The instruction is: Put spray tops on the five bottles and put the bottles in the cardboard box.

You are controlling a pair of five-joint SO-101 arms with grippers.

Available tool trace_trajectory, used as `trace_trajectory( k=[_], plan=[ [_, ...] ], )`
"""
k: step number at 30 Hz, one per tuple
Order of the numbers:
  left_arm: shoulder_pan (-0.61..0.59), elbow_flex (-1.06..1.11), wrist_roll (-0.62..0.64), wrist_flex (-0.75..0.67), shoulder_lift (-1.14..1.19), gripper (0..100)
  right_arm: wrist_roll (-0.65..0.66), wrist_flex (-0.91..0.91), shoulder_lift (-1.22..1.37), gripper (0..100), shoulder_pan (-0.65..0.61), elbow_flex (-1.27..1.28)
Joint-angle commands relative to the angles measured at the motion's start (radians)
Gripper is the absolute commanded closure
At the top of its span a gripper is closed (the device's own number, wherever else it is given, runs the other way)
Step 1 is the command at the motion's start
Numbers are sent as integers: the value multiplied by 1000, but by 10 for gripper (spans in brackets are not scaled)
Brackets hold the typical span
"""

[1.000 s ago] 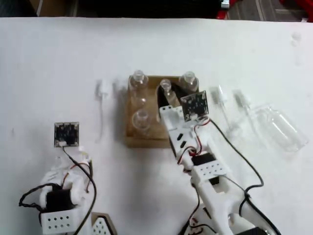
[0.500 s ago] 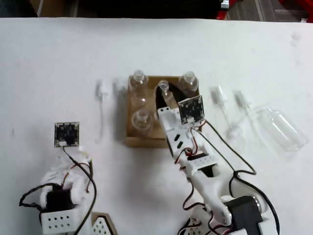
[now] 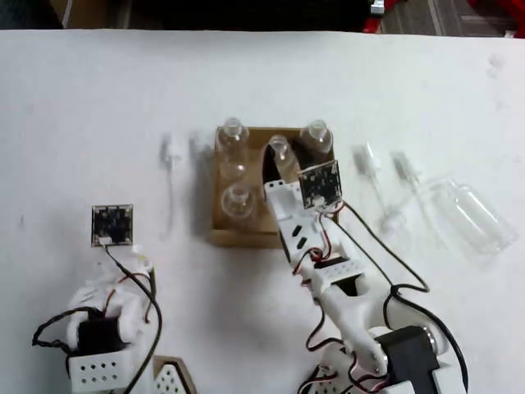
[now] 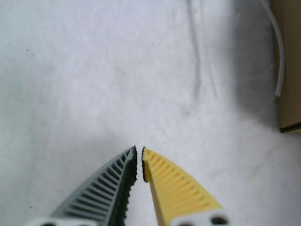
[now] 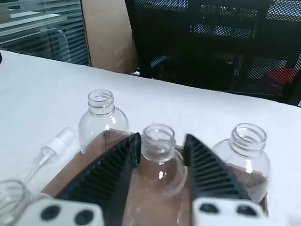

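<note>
The cardboard box point(image 3: 215, 223) sits mid-table with several clear uncapped bottles standing in it. My right gripper point(image 5: 161, 140) is open, its black fingers point(image 5: 123, 156) flanking the neck of the middle back bottle point(image 5: 158, 151), with a slight gap on one side. In the high view that gripper point(image 3: 279, 161) reaches over the box from the near side. Another bottle point(image 3: 470, 215) lies on its side at the right. Two spray tops lie left of the box, two more point(image 3: 367, 162) to its right. My left gripper point(image 4: 139, 156) is shut and holds nothing, over bare table.
The left arm point(image 3: 102, 324) rests at the near left corner. In the left wrist view a thin dip tube point(image 4: 281, 52) curves beside the box's edge point(image 4: 290, 94). A dark chair and a board stand beyond the table's far edge.
The right arm's lower links have moved away from the near edge, and its wrist camera shifted slightly nearer. The bottle stays between the fingers in the box. The left arm has not moved.
</note>
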Motion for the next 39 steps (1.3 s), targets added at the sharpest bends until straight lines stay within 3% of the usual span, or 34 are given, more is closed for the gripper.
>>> trace_trajectory(
  k=[1, 6, 11, 19, 30, 37, 39],
  plan=[
    [8, -2, -12, -9, -10, 976, 14, -25, -10, 844, -10, -15],
    [8, -2, -12, -11, -10, 976, 14, -22, -41, 839, -10, -6],
    [8, -2, -12, -12, -10, 976, 12, 7, -240, 840, -10, 66],
    [8, -2, -12, -12, -10, 976, 3, 348, -746, 843, 120, 95],
    [8, -2, -12, -11, -10, 976, 3, 800, -1302, 844, 535, 121],
    [8, -2, -12, -11, -10, 976, 12, 719, -1488, 843, 846, 382],
    [8, -2, -12, -11, -10, 976, 12, 786, -1503, 843, 940, 373]
  ],
)
